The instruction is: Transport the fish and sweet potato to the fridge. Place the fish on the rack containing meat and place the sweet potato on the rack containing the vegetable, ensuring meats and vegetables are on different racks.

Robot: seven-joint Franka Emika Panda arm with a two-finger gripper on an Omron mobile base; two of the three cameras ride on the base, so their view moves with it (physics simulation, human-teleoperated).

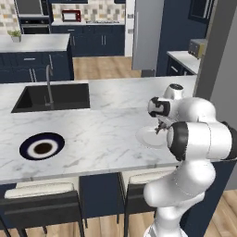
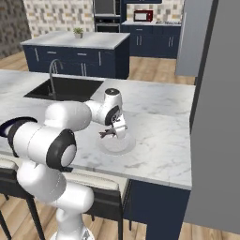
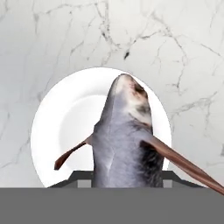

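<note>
Now, on the big marble counter with its dark sink, a white plate sits near the front edge. Right above that plate, the gripper is clamped on the grey fish, fins sticking out sideways, head pointing away from the hand.

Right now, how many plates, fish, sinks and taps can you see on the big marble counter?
Plates: 2, a white plate and a dark blue plate
Fish: 1, the fish
Sinks: 1, the sink
Taps: 1, the tap
Total: 5
</note>
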